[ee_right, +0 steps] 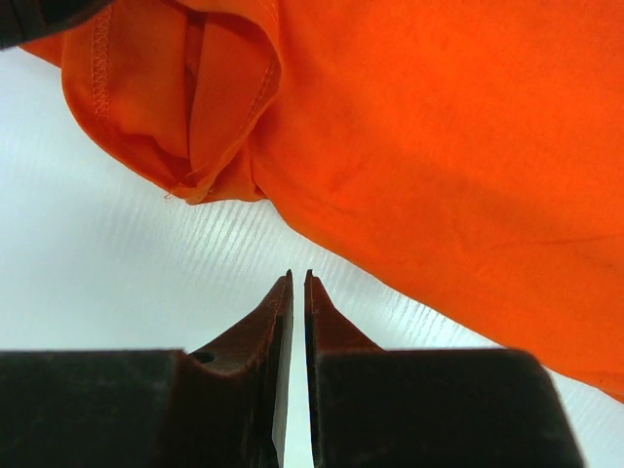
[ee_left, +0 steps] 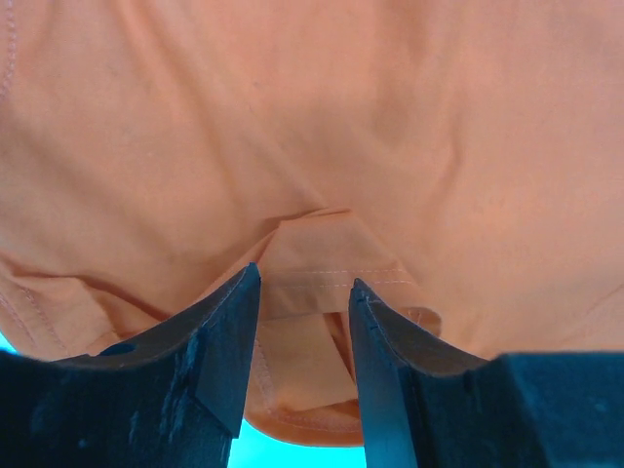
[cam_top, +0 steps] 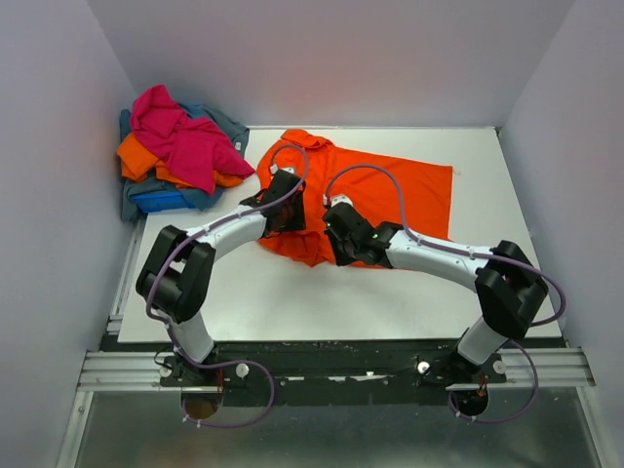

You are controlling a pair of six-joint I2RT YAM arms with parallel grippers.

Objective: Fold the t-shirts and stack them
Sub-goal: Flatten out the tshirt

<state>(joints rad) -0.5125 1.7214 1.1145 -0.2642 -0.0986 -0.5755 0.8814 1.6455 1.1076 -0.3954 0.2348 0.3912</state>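
An orange t-shirt (cam_top: 390, 190) lies spread across the middle of the white table (cam_top: 292, 302), bunched up at its near left corner. My left gripper (cam_top: 286, 214) hangs over that bunched part. In the left wrist view its jaws (ee_left: 304, 273) stand apart, open, with a folded orange hem (ee_left: 322, 278) loose between them. My right gripper (cam_top: 341, 249) sits at the shirt's near edge. Its jaws (ee_right: 298, 275) are shut over bare table, empty, with the orange cloth (ee_right: 439, 136) just beyond the tips.
A heap of t-shirts sits at the back left corner: a magenta one (cam_top: 180, 136) on top, an orange one (cam_top: 136, 156), a royal blue one (cam_top: 161, 200) and a grey-blue one (cam_top: 129, 200) beneath. Grey walls close in both sides and the back.
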